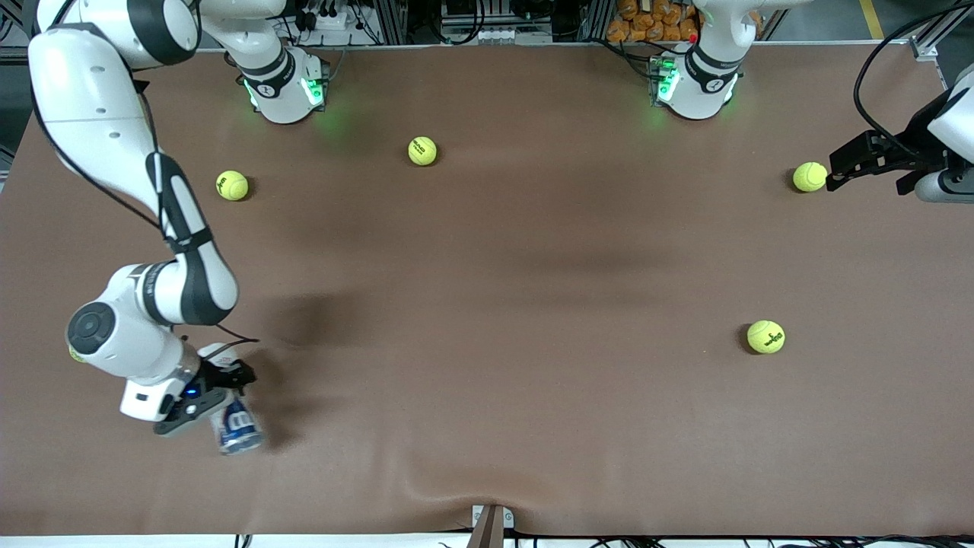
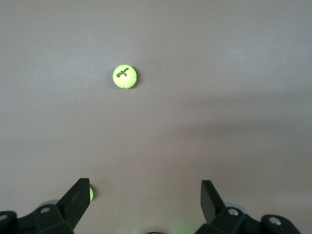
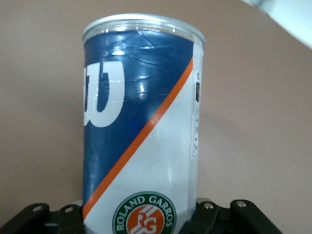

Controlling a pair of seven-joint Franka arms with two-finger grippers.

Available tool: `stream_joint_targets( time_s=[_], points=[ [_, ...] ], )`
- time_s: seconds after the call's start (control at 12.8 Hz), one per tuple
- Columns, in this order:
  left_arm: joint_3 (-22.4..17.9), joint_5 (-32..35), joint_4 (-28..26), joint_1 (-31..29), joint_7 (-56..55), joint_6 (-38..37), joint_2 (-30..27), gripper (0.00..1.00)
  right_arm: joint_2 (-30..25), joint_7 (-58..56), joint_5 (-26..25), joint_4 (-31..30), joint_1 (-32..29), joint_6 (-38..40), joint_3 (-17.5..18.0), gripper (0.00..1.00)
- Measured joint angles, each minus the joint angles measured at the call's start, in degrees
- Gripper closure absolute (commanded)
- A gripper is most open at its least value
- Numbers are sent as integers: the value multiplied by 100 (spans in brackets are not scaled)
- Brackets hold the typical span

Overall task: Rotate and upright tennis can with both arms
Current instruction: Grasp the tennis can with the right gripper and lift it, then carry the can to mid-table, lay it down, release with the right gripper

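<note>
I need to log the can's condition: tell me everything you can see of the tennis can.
The tennis can is a slim cylinder with a glossy navy and white label, an orange-red diagonal stripe, a white W, a Roland Garros badge and a silvery rim. The right end effector grips it at the badge end, near the table's front edge at the right arm's end.

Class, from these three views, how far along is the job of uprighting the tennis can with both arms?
Done: the right gripper is shut on the tennis can, toward the right arm's end of the table. In hand: the can looks tilted, not plainly upright. Left: standing it up; the left gripper waits open high above the table.
</note>
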State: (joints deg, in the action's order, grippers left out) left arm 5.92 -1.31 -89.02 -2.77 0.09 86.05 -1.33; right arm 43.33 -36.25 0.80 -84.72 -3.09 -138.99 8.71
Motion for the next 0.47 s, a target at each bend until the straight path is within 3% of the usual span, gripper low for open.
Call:
stream_joint_targets(
  time_s=[0.08,0.16,0.47],
  points=[
    [0,0,0,-4,0,0,0,0,-17,-255,-3,1,29,12,300,37],
    [0,0,-1,-5,0,0,0,0,-14,-528,-5,-5,101,17,558,33],
    [-7,0,-7,-49,0,0,8,0,-6,-913,-5,-25,980,-29,819,32]
  ],
)
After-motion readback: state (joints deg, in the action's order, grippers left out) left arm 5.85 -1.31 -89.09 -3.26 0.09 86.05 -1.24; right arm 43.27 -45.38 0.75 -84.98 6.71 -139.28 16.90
